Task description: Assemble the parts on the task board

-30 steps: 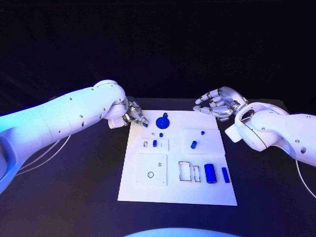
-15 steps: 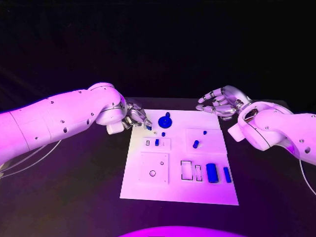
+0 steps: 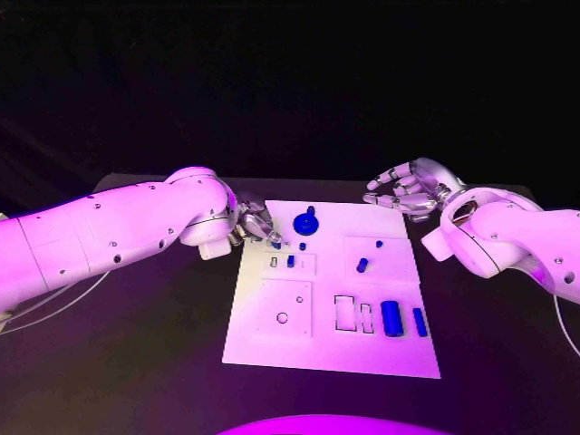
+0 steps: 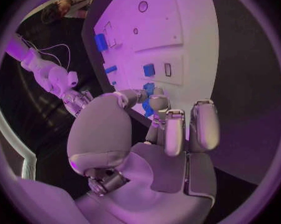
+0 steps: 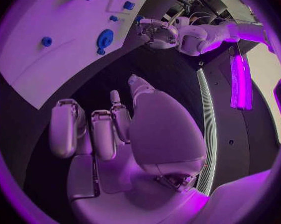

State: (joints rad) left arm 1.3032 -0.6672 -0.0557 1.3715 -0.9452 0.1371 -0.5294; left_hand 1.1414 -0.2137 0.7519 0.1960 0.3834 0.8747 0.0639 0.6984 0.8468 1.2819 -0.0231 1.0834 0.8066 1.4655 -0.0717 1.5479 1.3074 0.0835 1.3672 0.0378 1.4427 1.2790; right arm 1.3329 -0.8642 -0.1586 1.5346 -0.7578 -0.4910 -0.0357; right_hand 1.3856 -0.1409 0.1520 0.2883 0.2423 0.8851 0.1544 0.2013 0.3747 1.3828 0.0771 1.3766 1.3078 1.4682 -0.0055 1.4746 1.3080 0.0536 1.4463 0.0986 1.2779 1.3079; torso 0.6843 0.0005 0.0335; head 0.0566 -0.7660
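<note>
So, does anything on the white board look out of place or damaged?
Nothing stands out. The task board lies flat and whole, and its blue parts rest neatly on it, except the one held in the left hand. The left hand is at its far corner; the right hand is beside it.

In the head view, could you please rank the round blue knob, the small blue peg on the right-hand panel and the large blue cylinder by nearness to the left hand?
From the left hand:
1. Round blue knob, beside the hand at the task board's far edge.
2. Small blue peg, mid-board towards the right.
3. Large blue cylinder, nearer the robot, right side.
</note>
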